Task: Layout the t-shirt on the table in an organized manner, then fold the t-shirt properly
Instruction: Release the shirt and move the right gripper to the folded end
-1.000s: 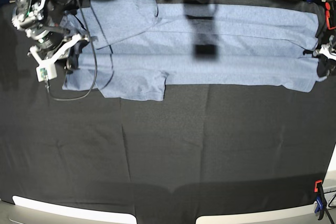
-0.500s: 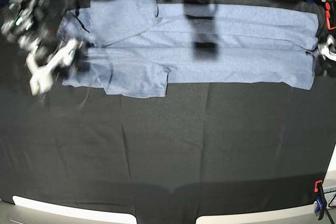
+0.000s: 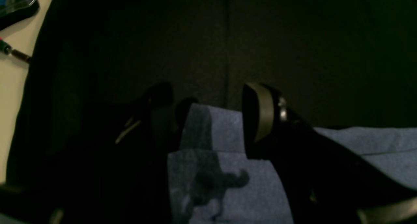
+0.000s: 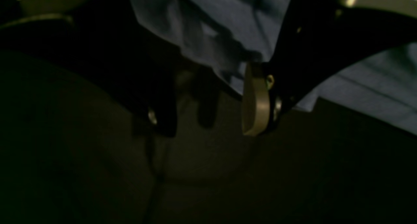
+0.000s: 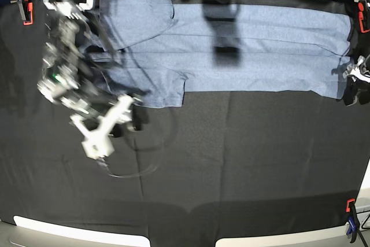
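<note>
Both grippers – left (image 3: 208,119), right (image 4: 208,100) – open, empty, w/ t-shirt (image 5: 260,50) flat on table (image 5: 231,166).

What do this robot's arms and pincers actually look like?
The right arm is dark and blocky with white plastic parts near its gripper and a thin black cable looping beneath. Up close, the left gripper and right gripper have black fingers, each with a tan, rounded pad fixed by small screws.

Near half of the table (image 5: 243,160) lay bare, 3 through 9 o'clock passable. T-shirt (image 5: 260,50) blocked the 12 o'clock strip; clamps (image 5: 351,218) sat at 5 and 1 o'clock edges.
</note>
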Robot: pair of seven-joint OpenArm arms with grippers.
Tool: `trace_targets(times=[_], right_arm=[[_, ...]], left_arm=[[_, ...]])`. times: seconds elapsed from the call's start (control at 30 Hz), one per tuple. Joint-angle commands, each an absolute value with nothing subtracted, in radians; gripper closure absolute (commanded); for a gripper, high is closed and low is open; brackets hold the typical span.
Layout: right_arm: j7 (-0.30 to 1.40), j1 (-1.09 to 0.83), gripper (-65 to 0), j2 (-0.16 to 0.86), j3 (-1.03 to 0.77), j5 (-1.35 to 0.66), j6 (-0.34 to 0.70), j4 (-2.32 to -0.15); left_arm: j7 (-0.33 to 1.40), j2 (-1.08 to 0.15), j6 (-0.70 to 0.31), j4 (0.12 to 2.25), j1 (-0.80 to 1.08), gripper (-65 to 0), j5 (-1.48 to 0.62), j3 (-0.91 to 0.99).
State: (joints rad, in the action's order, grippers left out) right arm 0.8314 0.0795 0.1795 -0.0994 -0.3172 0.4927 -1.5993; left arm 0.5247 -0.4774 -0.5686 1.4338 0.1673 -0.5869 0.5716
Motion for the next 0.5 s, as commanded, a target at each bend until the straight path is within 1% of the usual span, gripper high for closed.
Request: trace_targets(times=[0.0,0.17,0.47], right_arm=[[0.833,0.117,-31.2,0.182,-0.089,-0.315,0.489,-1.589],[0.971,0.17,-31.2,0.18,-0.059,-0.309,0.489,-1.528],[1.045,0.162,-31.2,0.258,-0.073,-0.318,0.487,-1.528]], left_arm=[[0.501,-0.499,-0.569,1.454,0.157,-31.4,-0.603,0.581],[0.501,-0.499,-0.569,1.454,0.157,-31.4,-0.602,0.581],[0.501,-0.499,-0.569,1.454,0.157,-31.4,-0.602,0.581]])
